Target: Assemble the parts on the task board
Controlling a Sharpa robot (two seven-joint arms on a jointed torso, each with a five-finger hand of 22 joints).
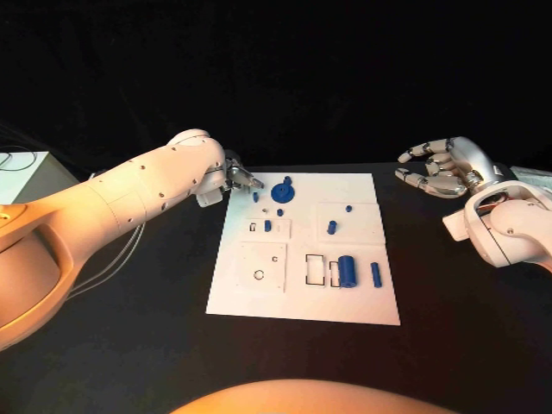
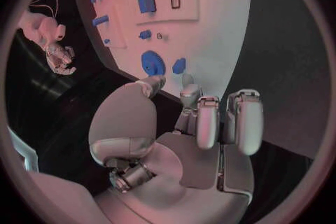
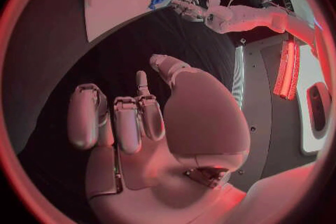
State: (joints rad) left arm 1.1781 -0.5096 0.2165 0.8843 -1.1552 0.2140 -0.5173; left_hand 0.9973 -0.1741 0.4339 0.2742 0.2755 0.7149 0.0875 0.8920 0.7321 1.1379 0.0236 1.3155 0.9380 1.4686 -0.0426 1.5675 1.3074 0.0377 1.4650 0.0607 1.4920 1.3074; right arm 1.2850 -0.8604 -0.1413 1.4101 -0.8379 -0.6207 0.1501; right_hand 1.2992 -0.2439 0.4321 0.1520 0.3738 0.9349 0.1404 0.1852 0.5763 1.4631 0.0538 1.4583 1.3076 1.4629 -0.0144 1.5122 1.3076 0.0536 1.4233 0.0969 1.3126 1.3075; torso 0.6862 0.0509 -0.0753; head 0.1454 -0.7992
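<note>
The white task board (image 1: 301,293) lies mid-table with blue parts on it. A round blue disc part (image 1: 284,191) stands near its far left corner, with small blue pieces (image 1: 267,226) around it. A thick blue cylinder (image 1: 347,270) and a slim blue pin (image 1: 376,274) lie near the front right. My left hand (image 1: 236,177) hovers at the board's far left corner, just beside the disc (image 2: 153,61), fingers (image 2: 210,117) apart and holding nothing. My right hand (image 1: 438,168) hangs off the board's right side, loosely curved and empty (image 3: 147,123).
A pale box (image 1: 9,177) stands at the table's far left and a white object (image 1: 543,181) lies at the far right edge. Black tabletop surrounds the board on all sides.
</note>
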